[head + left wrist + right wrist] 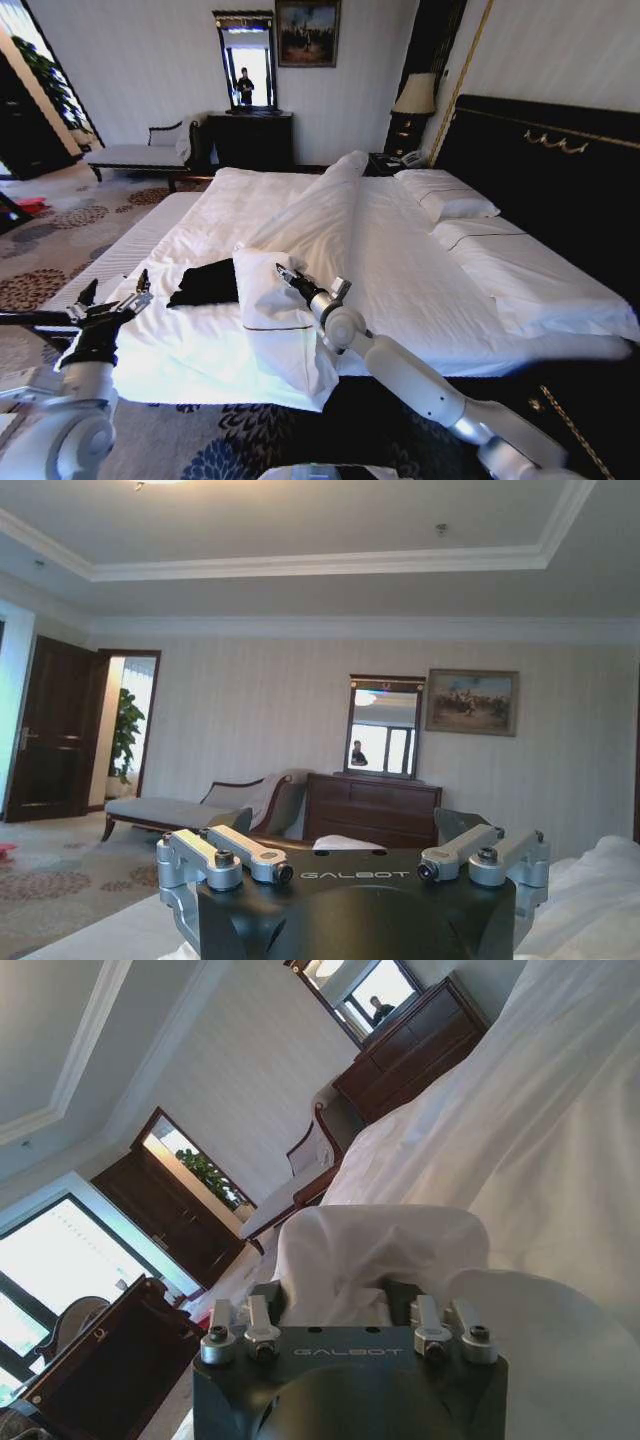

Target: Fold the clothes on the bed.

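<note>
**T-shirt lies between the two grippers, held by neither**

The right gripper (287, 274) rests on a white pillow (400, 270); its jaws stand apart, with white cloth bunched just ahead of them, though whether they grip it I cannot tell. The black T-shirt (205, 284) lies just to their left, partly under that pillow. Farther left, the left gripper (115, 295) hovers at the bed (560, 170) edge, jaws spread wide and empty, near the shirt but apart from it.
</note>
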Available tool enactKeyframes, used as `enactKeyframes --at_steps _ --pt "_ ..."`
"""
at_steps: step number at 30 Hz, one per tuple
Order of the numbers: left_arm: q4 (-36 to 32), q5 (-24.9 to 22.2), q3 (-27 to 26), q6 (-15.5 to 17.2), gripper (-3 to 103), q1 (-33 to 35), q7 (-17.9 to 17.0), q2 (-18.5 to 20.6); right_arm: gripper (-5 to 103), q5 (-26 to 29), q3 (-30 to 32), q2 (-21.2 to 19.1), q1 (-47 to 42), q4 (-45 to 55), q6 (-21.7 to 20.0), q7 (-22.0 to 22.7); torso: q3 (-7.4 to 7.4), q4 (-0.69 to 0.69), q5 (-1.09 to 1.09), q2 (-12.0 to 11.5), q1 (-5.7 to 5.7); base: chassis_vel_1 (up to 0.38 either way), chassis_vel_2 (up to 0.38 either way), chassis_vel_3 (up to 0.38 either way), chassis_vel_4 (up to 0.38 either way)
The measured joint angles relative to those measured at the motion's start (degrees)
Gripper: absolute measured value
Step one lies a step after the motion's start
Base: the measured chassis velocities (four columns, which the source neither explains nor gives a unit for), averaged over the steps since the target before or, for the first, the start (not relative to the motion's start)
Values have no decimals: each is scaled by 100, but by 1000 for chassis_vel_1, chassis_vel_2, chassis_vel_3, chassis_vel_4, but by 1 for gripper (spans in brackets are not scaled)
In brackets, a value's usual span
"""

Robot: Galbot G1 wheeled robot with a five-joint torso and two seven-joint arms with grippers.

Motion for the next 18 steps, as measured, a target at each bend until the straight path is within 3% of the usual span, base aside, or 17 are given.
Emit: enactKeyframes --at_steps 3,6,9,10,12,15,18 --pt "18 5 36 0 100 -18 -19 -21 53 -21 -3 21 1 -18 19 -10 0 0 0 0 0 0 0 0 0" --pt "67 46 75 -2 100 -43 -27 -38 37 -32 15 76 -24 -12 130 -41 0 -1 0 0 0 0 0 0 0" --pt "105 66 75 -10 100 -54 -29 -42 32 25 63 129 -44 44 185 -35 0 0 0 0 0 0 0 0 0" --pt "137 83 80 -20 100 -59 -33 -45 21 51 88 153 -52 71 222 -40 0 0 0 0 0 0 0 0 0" --pt "152 94 87 -23 100 -60 -35 -49 21 59 104 161 -60 73 250 -62 0 1 0 0 0 0 0 0 0" --pt "213 168 108 -45 100 -64 -37 -69 5 66 193 184 -117 72 394 -238 0 0 0 0 0 0 0 0 0" --pt "222 221 112 -54 100 -60 -37 -71 2 71 318 218 -189 84 509 -353 0 0 1 0 0 0 0 0 0"
